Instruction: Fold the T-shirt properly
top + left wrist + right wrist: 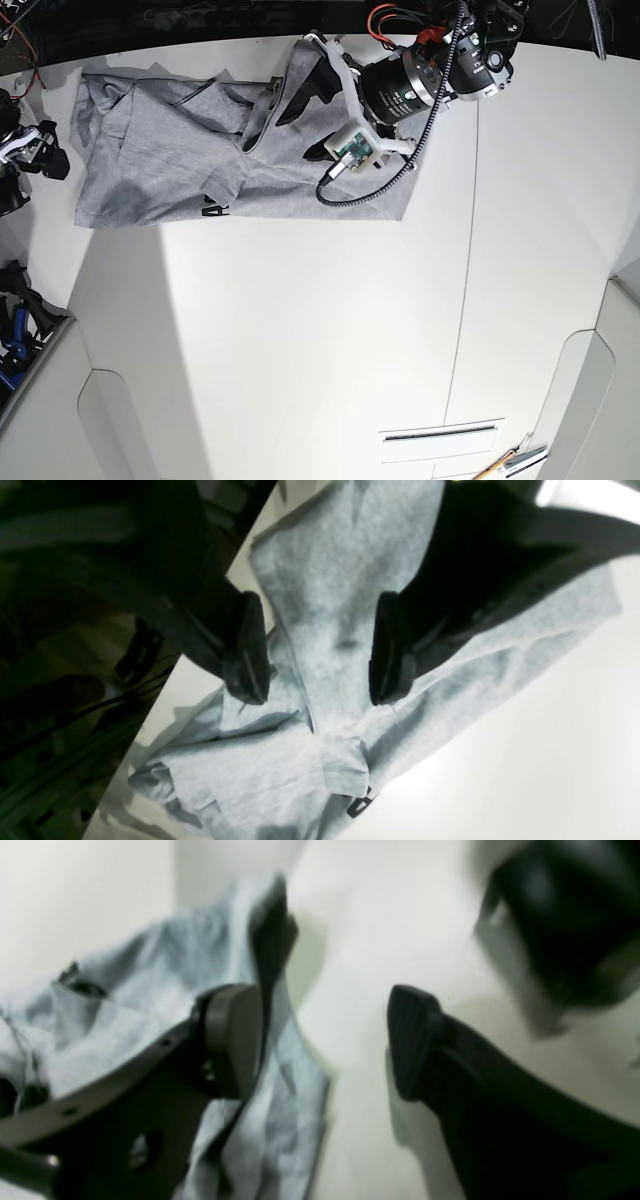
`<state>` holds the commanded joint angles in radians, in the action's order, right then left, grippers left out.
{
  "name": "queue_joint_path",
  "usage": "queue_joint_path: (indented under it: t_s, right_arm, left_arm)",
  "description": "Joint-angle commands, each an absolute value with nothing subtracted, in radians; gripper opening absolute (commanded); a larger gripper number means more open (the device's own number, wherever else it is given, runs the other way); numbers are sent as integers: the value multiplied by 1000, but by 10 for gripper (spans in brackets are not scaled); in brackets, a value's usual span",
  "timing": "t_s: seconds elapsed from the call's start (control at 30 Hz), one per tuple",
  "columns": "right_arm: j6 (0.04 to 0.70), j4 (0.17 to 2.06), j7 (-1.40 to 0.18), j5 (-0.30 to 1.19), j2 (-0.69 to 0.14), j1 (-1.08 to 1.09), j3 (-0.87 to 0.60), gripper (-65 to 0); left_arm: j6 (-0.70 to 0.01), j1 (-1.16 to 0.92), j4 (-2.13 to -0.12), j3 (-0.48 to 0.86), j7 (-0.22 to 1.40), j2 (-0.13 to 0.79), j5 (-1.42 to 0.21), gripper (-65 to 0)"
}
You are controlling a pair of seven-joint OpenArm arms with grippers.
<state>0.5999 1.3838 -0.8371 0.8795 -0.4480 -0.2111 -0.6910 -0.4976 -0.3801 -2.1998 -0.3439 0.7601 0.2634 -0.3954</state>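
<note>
Your left gripper (320,645) hangs open directly over the T-shirt (160,165); its length runs left toward the open right gripper (325,1040).

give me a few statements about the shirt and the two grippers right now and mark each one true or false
1. The T-shirt lies crumpled at the table's far edge. True.
2. The left gripper is shut on the cloth. False: its jaws are apart, with fabric between them.
3. The right gripper is open. True.
4. The shirt is folded into a neat rectangle. False: it is spread out and wrinkled.
5. Black lettering shows at the shirt's edge. True.
</note>
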Motion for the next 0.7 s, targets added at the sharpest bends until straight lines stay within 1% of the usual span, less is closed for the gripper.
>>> queue_joint_path:
  t_s: [0.1,0.13,0.23,0.43,0.53,0.57,0.6,0.63,0.7]
  right_arm:
    - [603,1356,-858,898,-448,-211,-668,-250]
    - [604,1354,-858,899,-448,-211,-655,-250]
    - [607,1354,-857,899,-448,-211,-585,-251]
    - [606,1354,-839,922,-440,-210,-400,-251]
    - [606,1354,-837,905,-412,-207,-384,-253]
    - [606,1355,-838,896,-402,-205,-384,-266]
    - [606,1356,-837,886,-396,-203,-384,-305]
    - [606,1356,-838,871,-391,-197,-384,-367]
    - [607,1356,-833,842,-384,-186,-384,-534]
  left_arm:
    - [-453,-380,-2199,-344,759,263,-355,-289]
    - [-448,-380,-2197,-344,759,263,-344,-289]
    - [-444,-380,-2193,-342,760,264,-316,-289]
    - [-429,-381,-2193,-297,760,263,-317,-289]
    - [-429,-381,-2193,-279,760,263,-317,-289]
    - [-429,-381,-2193,-275,760,263,-318,-289]
    - [-429,-381,-2193,-272,760,263,-317,-289]
    - [-429,-381,-2193,-266,760,263,-317,-289]
    - [-429,-381,-2193,-252,760,263,-318,-289]
